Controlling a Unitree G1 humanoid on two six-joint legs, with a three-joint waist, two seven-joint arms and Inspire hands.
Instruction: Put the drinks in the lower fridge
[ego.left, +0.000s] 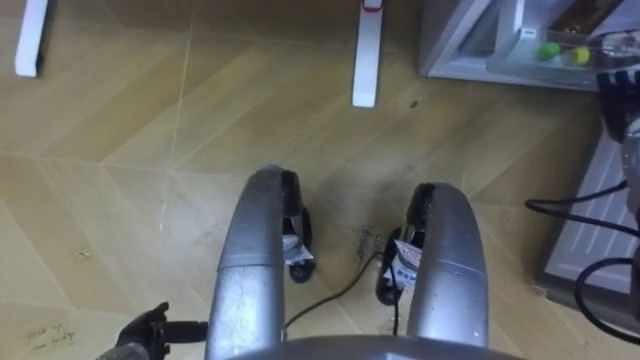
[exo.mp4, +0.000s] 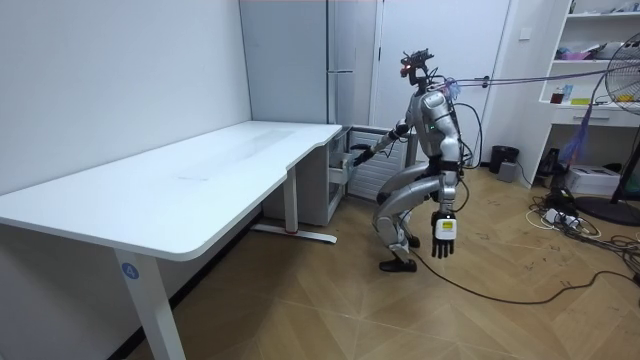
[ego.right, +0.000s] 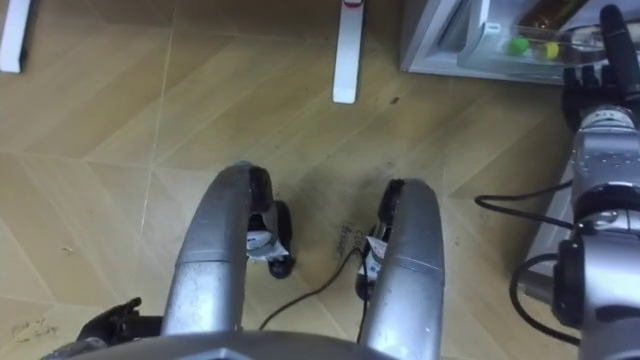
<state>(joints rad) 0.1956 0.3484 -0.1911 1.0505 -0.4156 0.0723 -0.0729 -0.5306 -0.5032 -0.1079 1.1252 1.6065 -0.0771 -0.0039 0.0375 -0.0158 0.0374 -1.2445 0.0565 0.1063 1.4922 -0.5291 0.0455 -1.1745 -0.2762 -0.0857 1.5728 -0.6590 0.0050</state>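
The robot crouches with knees deeply bent on a wooden floor (ego.left: 110, 190), facing the open lower fridge (ego.left: 462, 40), which stands just past the end of a long white desk (exo.mp4: 200, 180). From the head camera looking down, the fridge opening sits at the top right. Inside, on a clear shelf close to the front edge, are what seem to be the drinks (ego.left: 548, 50): a green round top and a yellow one side by side, with a brownish shape behind them. They are seen only from above, so which way their long axis runs cannot be told. The right hand (ego.right: 590, 80) is stretched forward to the fridge's front edge, just right of the two coloured tops and near them; whether it touches or holds one, and whether it is open or closed, cannot be told. The left hand (exo.mp4: 443, 232) hangs low beside the bent leg, well away from the fridge, its fingers straight and slightly apart, holding nothing. A white desk foot (ego.left: 366, 60) lies on the floor just left of the fridge. A grey ribbed panel (ego.left: 600, 220) stands along the right edge below the opening. Bare floor lies open between the robot's knees and the desk foot.
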